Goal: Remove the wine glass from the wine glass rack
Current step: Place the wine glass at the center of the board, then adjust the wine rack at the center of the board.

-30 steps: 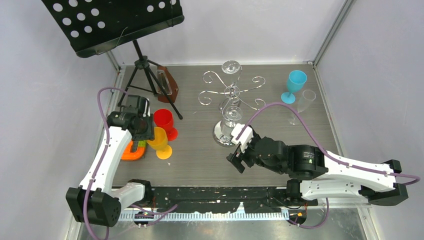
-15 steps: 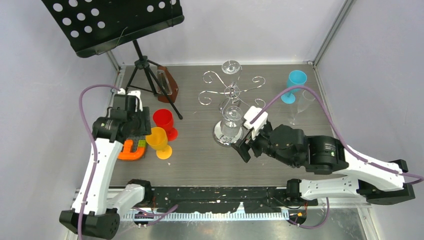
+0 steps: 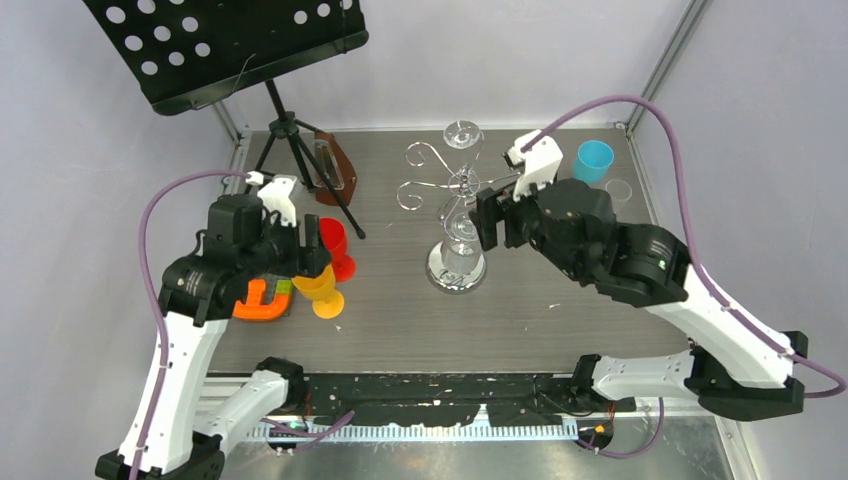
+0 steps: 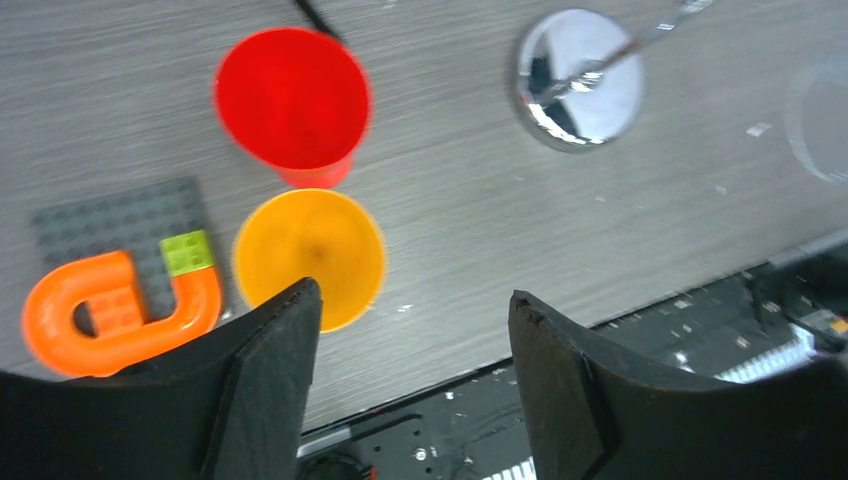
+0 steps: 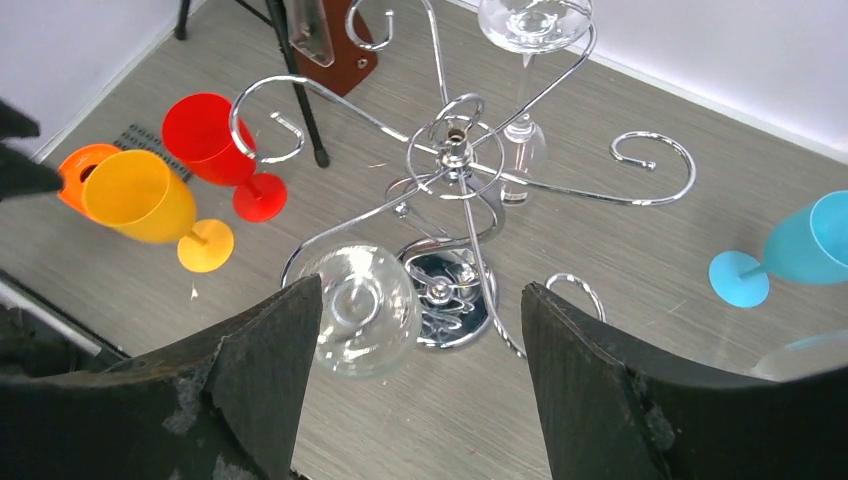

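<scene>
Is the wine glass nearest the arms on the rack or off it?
On: the wine glass hangs from a curled arm of the wine glass rack.

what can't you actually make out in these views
- Top view: the flute and blue cup are partly hidden behind the right arm.
- Right wrist: the far glass is cut off by the top edge.
- Left wrist: little but the base of the rack shows; its top is cut off by the edge.
- Left wrist: the clear shape at the right edge is blurred and cut off.
</scene>
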